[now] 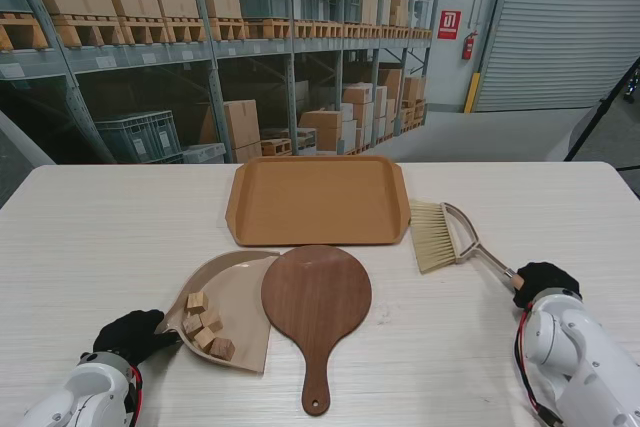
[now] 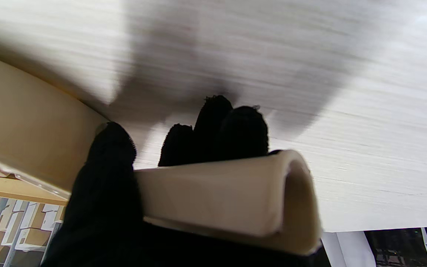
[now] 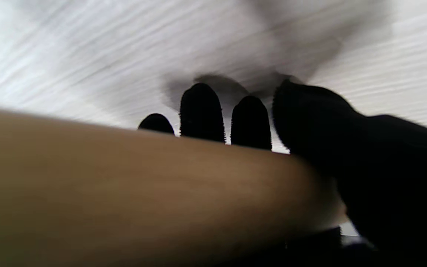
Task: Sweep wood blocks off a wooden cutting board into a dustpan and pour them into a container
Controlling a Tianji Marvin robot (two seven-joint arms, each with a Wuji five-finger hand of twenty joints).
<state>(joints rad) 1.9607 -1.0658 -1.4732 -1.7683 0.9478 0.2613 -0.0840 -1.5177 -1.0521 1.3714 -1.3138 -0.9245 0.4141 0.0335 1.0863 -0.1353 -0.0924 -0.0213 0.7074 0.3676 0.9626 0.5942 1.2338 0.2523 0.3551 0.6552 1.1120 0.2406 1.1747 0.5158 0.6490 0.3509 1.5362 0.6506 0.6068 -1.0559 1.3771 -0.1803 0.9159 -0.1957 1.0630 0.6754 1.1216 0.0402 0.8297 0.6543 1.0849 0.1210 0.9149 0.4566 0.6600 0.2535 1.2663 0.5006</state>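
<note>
Stand view: the blocks (image 1: 205, 324) lie in the dustpan (image 1: 238, 292) at lower left, which touches the round cutting board (image 1: 317, 299) at centre. The left hand (image 1: 133, 335) grips the dustpan's handle; the right hand (image 1: 545, 280) grips the brush (image 1: 445, 235). The tray (image 1: 316, 199) sits beyond on the desk (image 1: 100, 237).

Left wrist view: fingers (image 2: 213, 129) wrap the cream handle (image 2: 228, 196).

Right wrist view: fingers (image 3: 201, 111) curl round the brown brush handle (image 3: 143, 185).

Bare table (image 1: 120, 227) is lying open to the left and nearest me. The tray (image 1: 316, 199), cutting board (image 1: 316, 297), dustpan (image 1: 232, 297) and brush (image 1: 440, 235) are crowding the middle.
</note>
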